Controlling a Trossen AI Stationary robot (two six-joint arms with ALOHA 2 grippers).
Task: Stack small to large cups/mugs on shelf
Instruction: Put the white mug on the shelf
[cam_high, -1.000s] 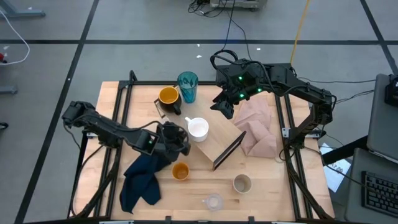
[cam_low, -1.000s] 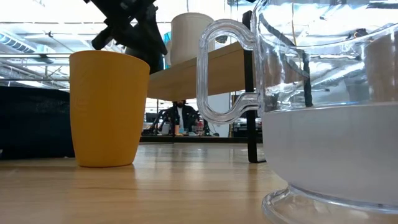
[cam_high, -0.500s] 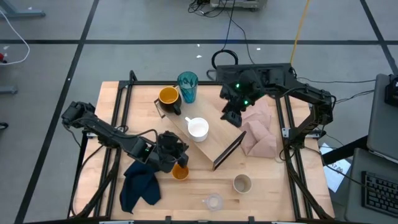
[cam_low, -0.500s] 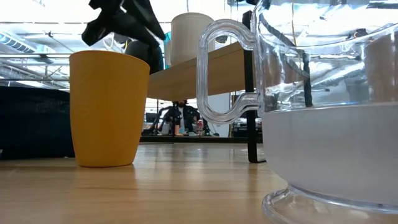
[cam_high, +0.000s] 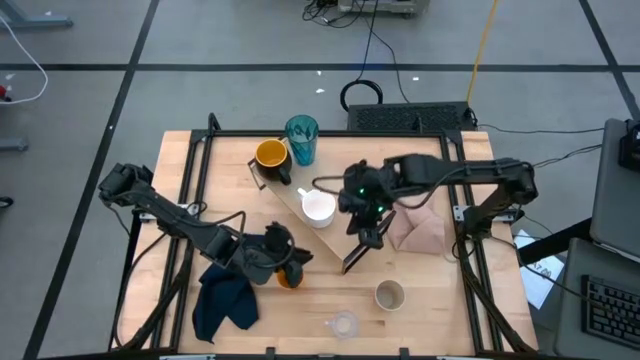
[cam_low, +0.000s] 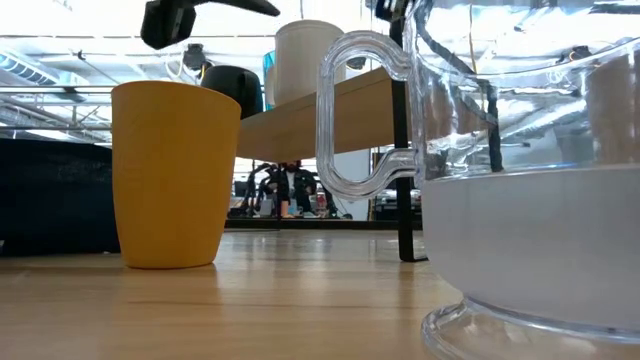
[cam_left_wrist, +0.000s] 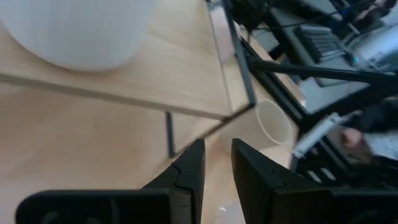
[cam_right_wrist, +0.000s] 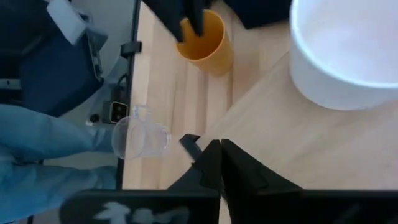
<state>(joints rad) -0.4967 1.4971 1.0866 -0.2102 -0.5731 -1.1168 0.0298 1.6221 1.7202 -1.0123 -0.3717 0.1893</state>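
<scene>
Both arms reached inward over the table (cam_high: 180, 150)

The right pincer (cam_high: 366, 236), pressed together, is held above the shelf (cam_high: 345, 232); the left pincer (cam_high: 291, 264), narrowly spread, is poised at the small orange cup (cam_high: 290, 279).

The table (cam_high: 440, 300) is pale blond wood with a faint plank grain, framed in black. On the light-wood shelf (cam_high: 350, 232) stands a plain white mug (cam_high: 318, 208). Nearby are a translucent teal tumbler (cam_high: 301, 139) and a yellow-orange mug (cam_high: 270, 155) with a dark handle. A small orange cup (cam_low: 174, 173), a clear glass cup (cam_high: 344, 324) and a beige-grey cup (cam_high: 389, 295) sit nearer the front. One cloth (cam_high: 225, 303) is dark navy, the other cloth (cam_high: 420, 222) pinkish-beige. Both arms are black.
</scene>
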